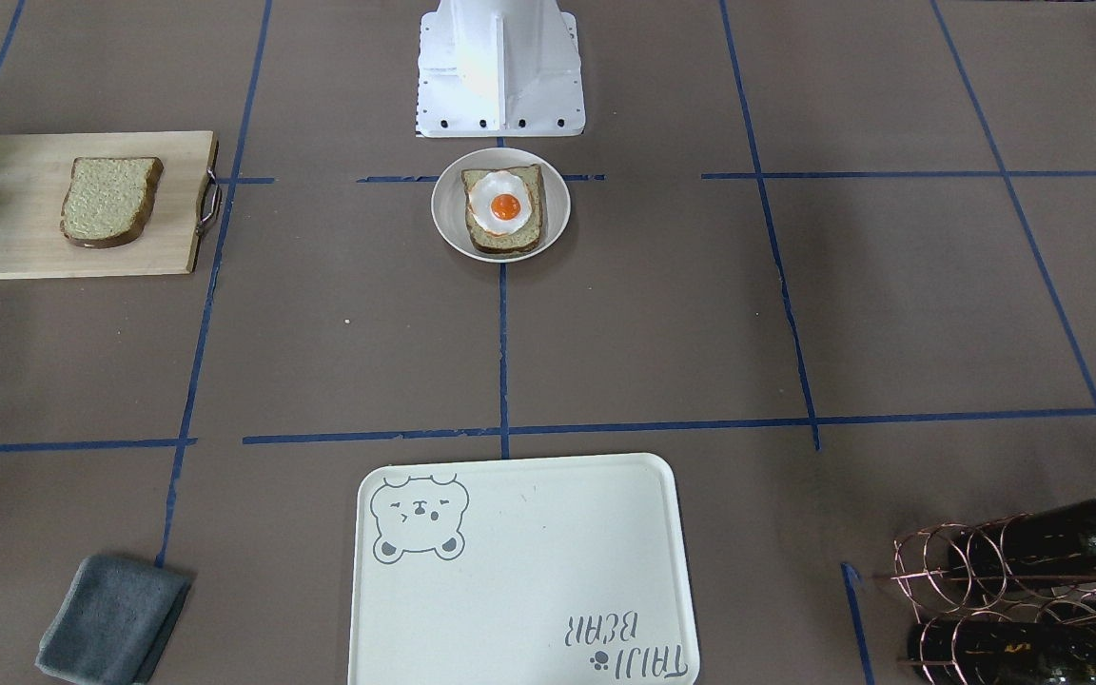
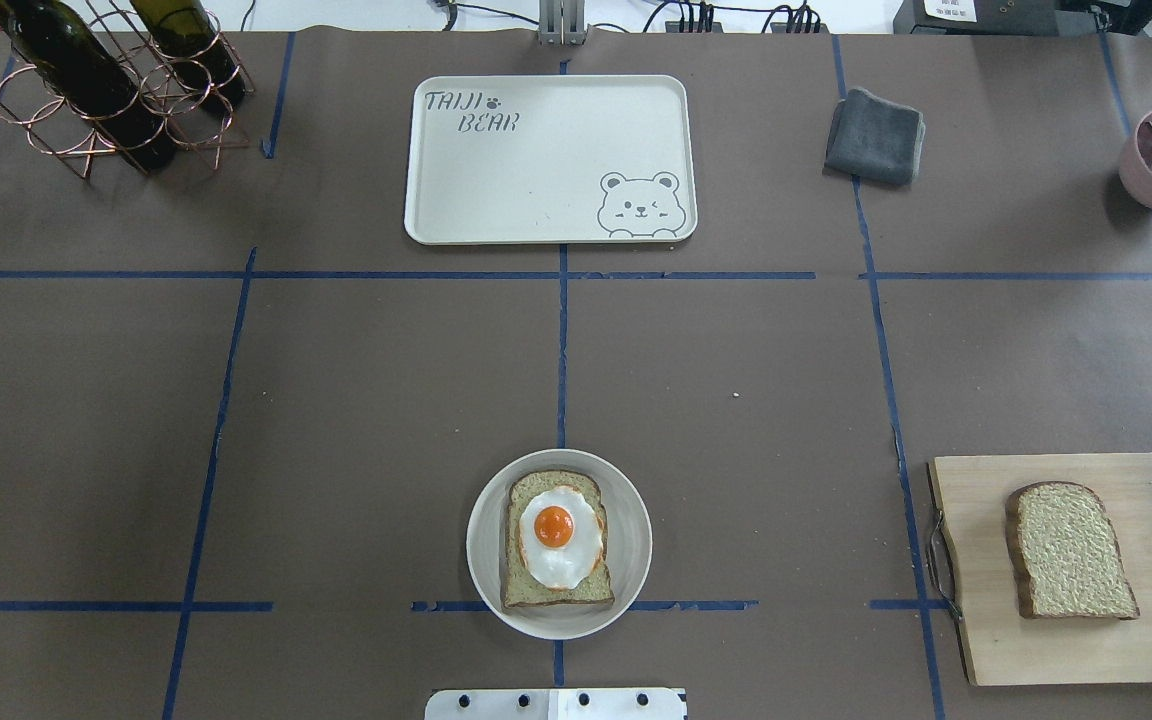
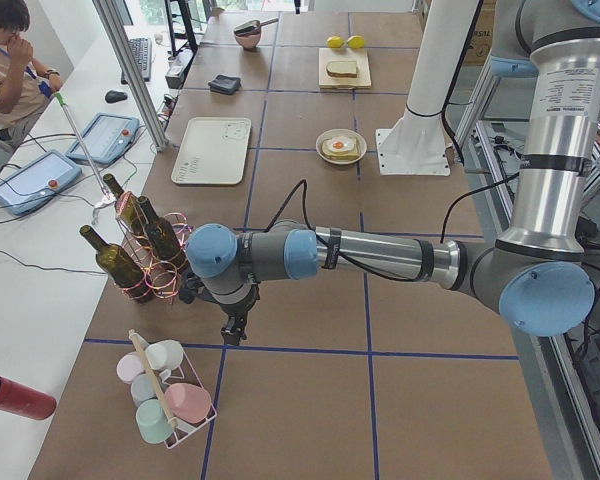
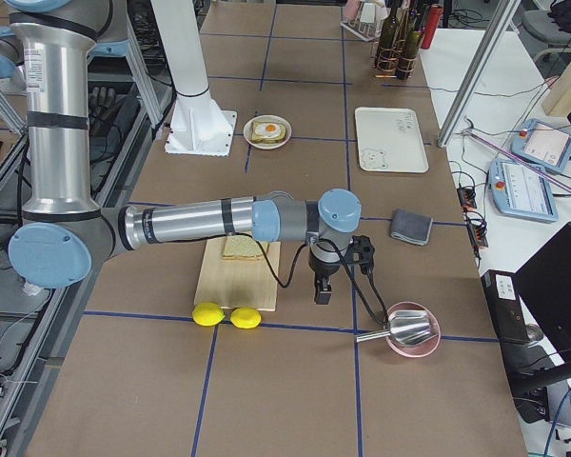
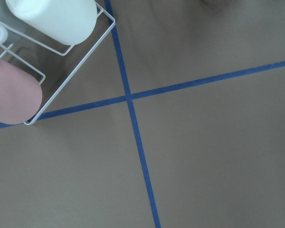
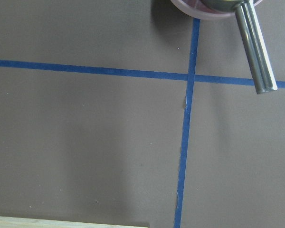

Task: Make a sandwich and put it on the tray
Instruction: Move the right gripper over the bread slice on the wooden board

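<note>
Left pincer [image 3: 232, 332] and right pincer [image 4: 322, 291]: spread cannot be told; glossy egg [image 2: 560, 540] tops speckled slice [image 2: 528, 592].

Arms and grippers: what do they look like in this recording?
The left arm and the right arm look alike: silver metal tubes, grey joints and pale blue round caps. A black cable runs along each forearm and loops near the wrist. The left gripper and the right gripper are small and black. The left arm's upright tube carries a label with small print.

Grey "TAIJI BEAR" lettering with a paw print marks one corner of the cream-white tray [image 2: 546, 150].
</note>
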Controlling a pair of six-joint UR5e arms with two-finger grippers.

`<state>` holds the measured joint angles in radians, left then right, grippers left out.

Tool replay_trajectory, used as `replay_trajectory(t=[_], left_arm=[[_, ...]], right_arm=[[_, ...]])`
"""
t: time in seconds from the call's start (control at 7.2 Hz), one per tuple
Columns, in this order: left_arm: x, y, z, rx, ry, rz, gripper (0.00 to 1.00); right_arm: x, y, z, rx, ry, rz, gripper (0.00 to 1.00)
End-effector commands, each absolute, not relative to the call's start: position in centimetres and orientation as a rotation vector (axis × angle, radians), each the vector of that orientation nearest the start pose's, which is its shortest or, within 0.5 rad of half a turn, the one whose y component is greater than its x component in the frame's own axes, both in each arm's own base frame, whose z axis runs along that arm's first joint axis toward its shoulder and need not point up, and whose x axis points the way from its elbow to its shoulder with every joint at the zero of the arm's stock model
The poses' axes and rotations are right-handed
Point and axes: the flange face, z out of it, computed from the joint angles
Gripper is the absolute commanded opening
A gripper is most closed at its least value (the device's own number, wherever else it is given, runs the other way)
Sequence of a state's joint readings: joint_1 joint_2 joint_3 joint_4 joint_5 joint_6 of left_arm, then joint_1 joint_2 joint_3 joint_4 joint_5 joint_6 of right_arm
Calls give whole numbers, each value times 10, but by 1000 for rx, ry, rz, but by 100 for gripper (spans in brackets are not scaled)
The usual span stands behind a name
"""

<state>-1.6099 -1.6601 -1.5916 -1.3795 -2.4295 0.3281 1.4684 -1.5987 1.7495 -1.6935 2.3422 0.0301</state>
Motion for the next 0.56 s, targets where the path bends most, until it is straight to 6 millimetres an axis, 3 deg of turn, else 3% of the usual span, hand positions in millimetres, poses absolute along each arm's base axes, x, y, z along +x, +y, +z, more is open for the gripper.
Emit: replay_trajectory(t=[0.0,0.42], left_arm=[[-79,-538,586,147,826,265,100],[-83,-535,581,146,751,267,100]], right_arm=[[13,-486,594,-23,-783,-78,100],[1,-484,575,-6,-840,-104,100]])
